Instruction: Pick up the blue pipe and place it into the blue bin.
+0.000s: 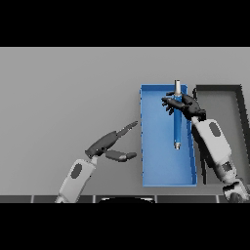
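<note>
While the blue pipe (177, 128) is held lengthwise over the blue bin (156, 166), right hand (184, 106) fingers are curled round it (left hand (108, 142) relaxed, idle).

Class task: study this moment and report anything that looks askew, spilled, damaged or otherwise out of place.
Little stands out. The blue pipe, held by the right hand, pokes its grey upper end past the far rim of the blue bin. The dark bin beside it and the left hand, open over the table, look ordinary.
</note>
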Controlling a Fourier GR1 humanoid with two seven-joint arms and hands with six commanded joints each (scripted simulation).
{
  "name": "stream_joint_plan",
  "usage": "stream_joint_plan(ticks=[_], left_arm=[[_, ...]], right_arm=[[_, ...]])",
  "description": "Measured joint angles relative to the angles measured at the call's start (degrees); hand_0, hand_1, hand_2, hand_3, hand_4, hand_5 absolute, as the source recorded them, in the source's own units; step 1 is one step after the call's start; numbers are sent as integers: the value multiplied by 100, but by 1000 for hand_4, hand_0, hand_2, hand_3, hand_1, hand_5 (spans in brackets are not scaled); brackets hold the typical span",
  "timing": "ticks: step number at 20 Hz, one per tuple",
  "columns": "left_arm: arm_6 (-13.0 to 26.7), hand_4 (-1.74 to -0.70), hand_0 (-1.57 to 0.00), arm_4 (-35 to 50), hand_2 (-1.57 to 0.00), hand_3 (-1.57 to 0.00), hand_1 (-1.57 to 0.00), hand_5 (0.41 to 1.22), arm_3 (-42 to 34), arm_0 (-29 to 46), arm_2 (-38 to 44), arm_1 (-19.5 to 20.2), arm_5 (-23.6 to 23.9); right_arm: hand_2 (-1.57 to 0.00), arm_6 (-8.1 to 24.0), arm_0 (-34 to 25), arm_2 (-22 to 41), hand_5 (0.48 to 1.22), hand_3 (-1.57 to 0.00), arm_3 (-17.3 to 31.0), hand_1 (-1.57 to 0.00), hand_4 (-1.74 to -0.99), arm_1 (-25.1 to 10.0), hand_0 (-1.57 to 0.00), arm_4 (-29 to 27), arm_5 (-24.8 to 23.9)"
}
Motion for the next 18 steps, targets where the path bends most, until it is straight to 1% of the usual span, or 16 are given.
stream_joint_plan(ticks=[1, 2, 3, 4, 6, 7, 8, 10, 11, 13, 15, 16, 17, 18], left_arm=[[-19, -924, 1, -19, 1, 1, 1, 493, 11, -1, -7, 8, 2], [-83, -925, 1, 18, 1, 1, 1, 494, -50, 17, 2, 19, -8], [-4, -926, 1, 91, 1, 1, 1, 494, -68, 9, 51, 56, -52], [-58, -924, 1, 84, 1, 1, 1, 494, -100, 52, 41, 79, -52], [63, -926, 1, 76, 1, 1, 1, 496, -98, -19, 25, 19, -30], [20, -927, 1, 44, 1, 1, 1, 495, -124, 65, -15, 42, -33], [72, -927, 1, 48, 1, 1, 1, 496, -95, 54, -4, 16, -15], [-25, -930, 1, 63, 1, 1, 1, 496, -98, 64, 22, 78, -44], [13, -929, 1, 39, 1, 1, 1, 496, -55, 9, 19, 37, -14], [84, -931, 1, 34, 1, 1, 1, 496, -1, -32, 36, 15, -1], [16, -932, 1, 58, 1, 1, 1, 497, -45, 6, 15, 19, -28], [5, -931, 1, 69, 1, 1, 1, 495, -58, 19, 43, 63, -35], [79, -930, 1, 63, 1, 1, 1, 495, 5, -67, 56, 16, -15], [29, -930, 1, 62, 1, 1, 1, 496, -38, 12, 29, 42, -36]], right_arm=[[-631, -2, -161, 395, 1125, -186, 30, -656, -1370, -215, -693, -376, -244], [-505, 0, -257, 748, 1108, -148, -4, -525, -1339, -435, -554, -673, -354], [-404, 0, -313, 1022, 1068, -118, -148, -419, -1307, -581, -443, -701, -192], [-323, 1, -332, 1230, 1010, -95, -330, -335, -1279, -715, -354, -514, -32], [-206, 1, -492, 1675, 913, -60, -489, -214, -1233, -1048, -227, -112, 261], [-165, 1, -502, 1763, 870, -48, -525, -171, -1219, -1049, -181, -66, 367], [-132, 1, -495, 1862, 837, -38, -637, -137, -1205, -1178, -145, -46, 450], [-84, 2, -666, 2165, 788, -24, -542, -87, -1175, -1203, -92, -80, 545], [-67, 2, -687, 2260, 771, -19, -569, -70, -1161, -1291, -74, -42, 609], [-42, 2, -685, 2336, 747, -12, -625, -44, -1125, -1305, -47, -69, 605], [-27, 2, -715, 2366, 725, -7, -583, -28, -1099, -1325, -30, -37, 685], [-21, -49, -686, 2386, 718, -6, -609, -22, -1095, -1335, -23, -14, 694], [-17, -79, -736, 2365, 714, -4, -587, -17, -1084, -1342, -19, -20, 746], [-17, -127, -742, 2405, 713, -4, -573, -17, -1084, -1339, -19, 18, 832]])
